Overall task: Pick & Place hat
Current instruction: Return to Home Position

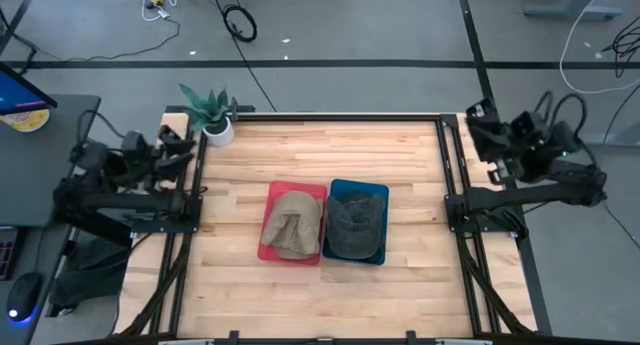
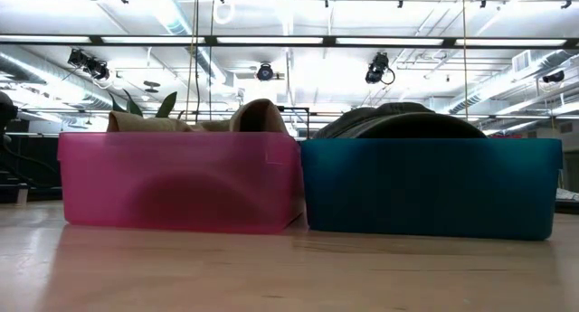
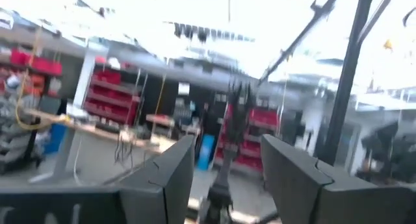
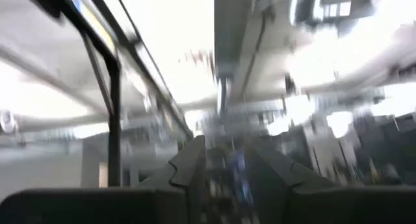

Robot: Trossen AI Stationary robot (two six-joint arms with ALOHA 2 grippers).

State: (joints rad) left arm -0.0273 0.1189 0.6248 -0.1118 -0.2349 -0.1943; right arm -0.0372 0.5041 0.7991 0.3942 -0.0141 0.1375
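Since the brown caps [image 1: 292,225] are seen piled in the red bin [image 1: 266,251] and the black cap [image 1: 354,227] in the blue bin [image 1: 378,192] just beside it, the sorting is judged done, and the left gripper [image 3: 227,143] and the right gripper [image 4: 225,146] are held folded at the side edges of the table [image 1: 400,150], both parted and empty.

Wooden table [image 1: 330,150] bears red bin [image 1: 266,251], blue bin [image 1: 358,185], plant [image 1: 208,109].
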